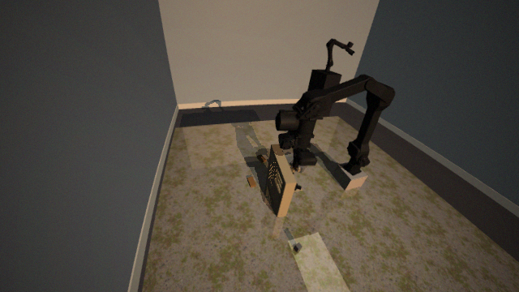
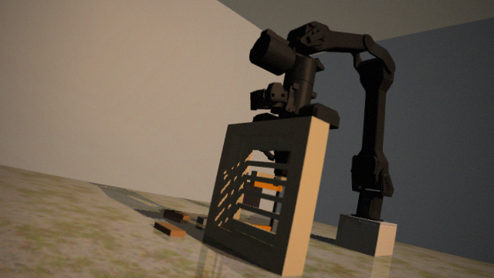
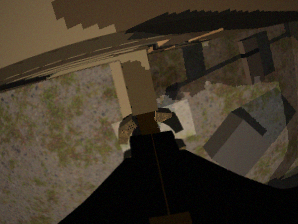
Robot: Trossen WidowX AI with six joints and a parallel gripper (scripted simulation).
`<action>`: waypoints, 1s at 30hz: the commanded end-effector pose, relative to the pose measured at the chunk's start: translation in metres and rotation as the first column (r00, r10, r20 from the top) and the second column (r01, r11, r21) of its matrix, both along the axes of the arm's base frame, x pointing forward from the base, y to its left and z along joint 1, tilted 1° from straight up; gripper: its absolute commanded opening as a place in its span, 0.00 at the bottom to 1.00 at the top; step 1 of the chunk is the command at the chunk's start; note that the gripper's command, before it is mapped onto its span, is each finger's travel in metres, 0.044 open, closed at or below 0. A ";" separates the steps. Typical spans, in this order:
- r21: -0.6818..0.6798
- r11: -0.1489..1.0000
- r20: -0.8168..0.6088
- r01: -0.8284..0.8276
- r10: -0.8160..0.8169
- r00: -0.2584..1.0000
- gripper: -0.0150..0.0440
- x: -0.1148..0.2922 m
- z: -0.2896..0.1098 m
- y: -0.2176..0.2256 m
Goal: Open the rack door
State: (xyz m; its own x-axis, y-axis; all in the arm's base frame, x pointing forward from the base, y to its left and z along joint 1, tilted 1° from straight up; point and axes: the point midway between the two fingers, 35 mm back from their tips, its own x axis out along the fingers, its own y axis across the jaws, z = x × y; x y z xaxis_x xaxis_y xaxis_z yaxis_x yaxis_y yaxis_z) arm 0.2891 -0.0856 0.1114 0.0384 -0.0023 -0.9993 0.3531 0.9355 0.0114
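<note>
- Top: the rack frame [image 1: 287, 199] [image 2: 299, 201] stands upright on the floor, the gripper [image 1: 298, 163] [image 2: 282, 156] [image 3: 156, 160] low at its arm-facing side; handle detail is too small to read.
- Exterior: dark slats cross the frame's opening, orange pieces [image 2: 268, 187] showing behind; frame and slats mostly mask the fingers. Whether the door is ajar, I cannot tell.
- Wrist: the brown-orange handle [image 3: 147, 123] pokes past the dark fingertips, otherwise largely covered; the claw is drawn in narrow and grips it. Deep shadow blurs the surroundings.
</note>
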 end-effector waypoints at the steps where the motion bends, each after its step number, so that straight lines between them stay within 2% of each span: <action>1: 0.006 0.990 -0.002 0.138 -0.138 0.990 0.29 0.000 -0.001 0.000; 7: 0.016 0.907 -0.005 0.420 -0.420 0.907 0.29 0.000 -0.001 0.000; 14: 0.027 0.712 -0.012 0.702 -0.702 0.712 0.29 0.000 -0.001 0.000; 22: 0.035 0.387 -0.023 0.921 -0.921 0.388 0.29 0.000 -0.001 0.000; 30: 0.038 0.003 -0.037 0.999 -0.999 0.005 0.29 0.000 -0.001 0.000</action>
